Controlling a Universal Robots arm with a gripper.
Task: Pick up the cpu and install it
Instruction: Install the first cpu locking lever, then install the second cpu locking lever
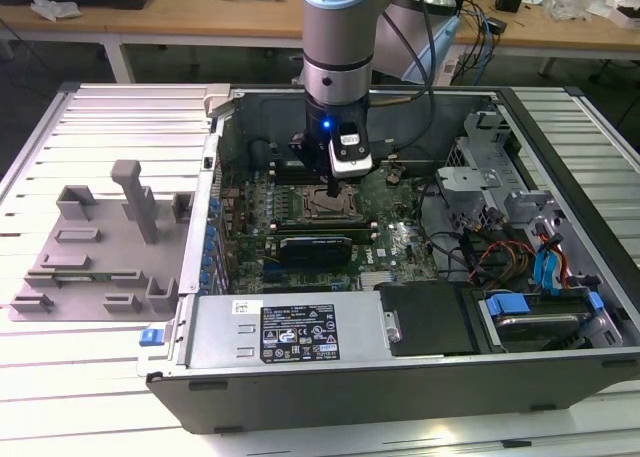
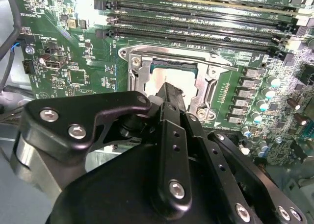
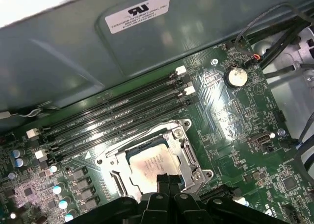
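Note:
The cpu (image 3: 147, 166), a pale silver square, lies flat inside the metal-framed socket (image 3: 189, 153) on the green motherboard. In the second wrist view the cpu (image 2: 162, 78) shows within the same socket frame (image 2: 135, 72). My gripper (image 3: 168, 179) hangs straight over it, its two black fingertips pressed side by side at the chip's edge, shut with nothing seen between them. In the exterior view the gripper (image 1: 333, 187) reaches down into the open computer case (image 1: 300, 377) above the socket (image 1: 322, 209), and the fingertips hide only part of the chip there.
Memory slots (image 3: 113, 118) run beside the socket. A grey plastic fixture (image 1: 100, 247) with upright blocks sits on the table at the exterior view's left. Drive bays and cables (image 1: 520, 267) fill the case at the exterior view's right. Case walls surround the board.

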